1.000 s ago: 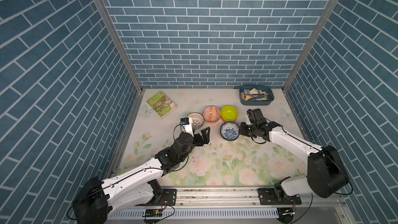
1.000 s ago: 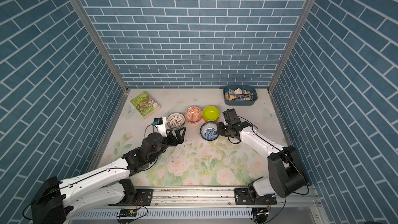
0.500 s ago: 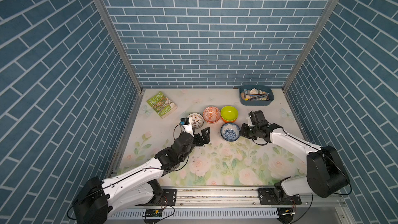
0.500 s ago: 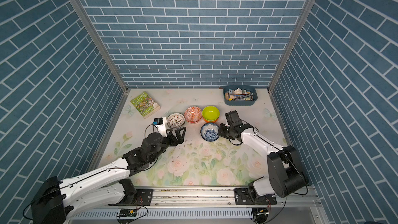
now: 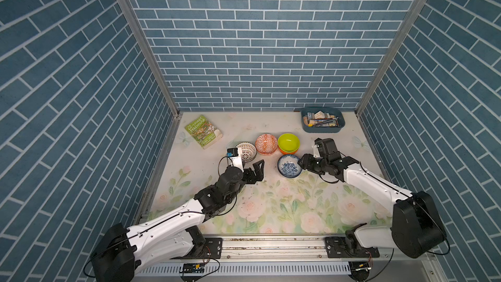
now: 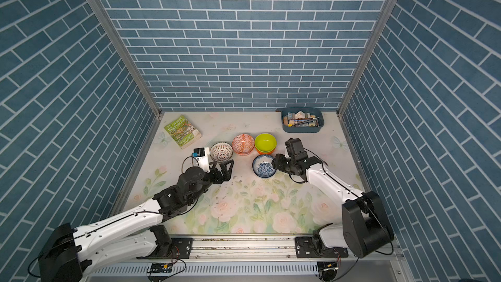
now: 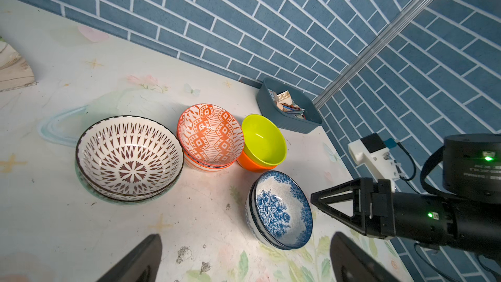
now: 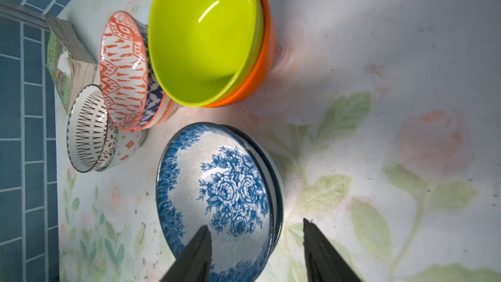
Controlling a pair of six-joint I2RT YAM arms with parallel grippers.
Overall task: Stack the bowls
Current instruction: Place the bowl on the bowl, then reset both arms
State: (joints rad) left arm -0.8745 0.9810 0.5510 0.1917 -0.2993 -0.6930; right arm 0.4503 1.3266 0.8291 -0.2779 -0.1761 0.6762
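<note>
Four two-bowl stacks stand mid-table in both top views. A black-and-white lattice bowl sits in a grey-green one. An orange-and-white patterned bowl rests in its twin. The lime green bowl is nested in the plain orange bowl. The blue floral bowl sits in a second blue floral one. My right gripper is open and straddles that top bowl's rim, one finger over the inside and one outside. My left gripper is open and holds nothing, just in front of the lattice bowl.
A blue-grey tray of small items stands at the back right corner. A green book lies at the back left. Brick-pattern walls close in three sides, and the arm rail runs along the front edge.
My right gripper has gone from shut on the blue floral bowl's rim to open, and the bowl now rests in the stack. The left arm has not moved.
</note>
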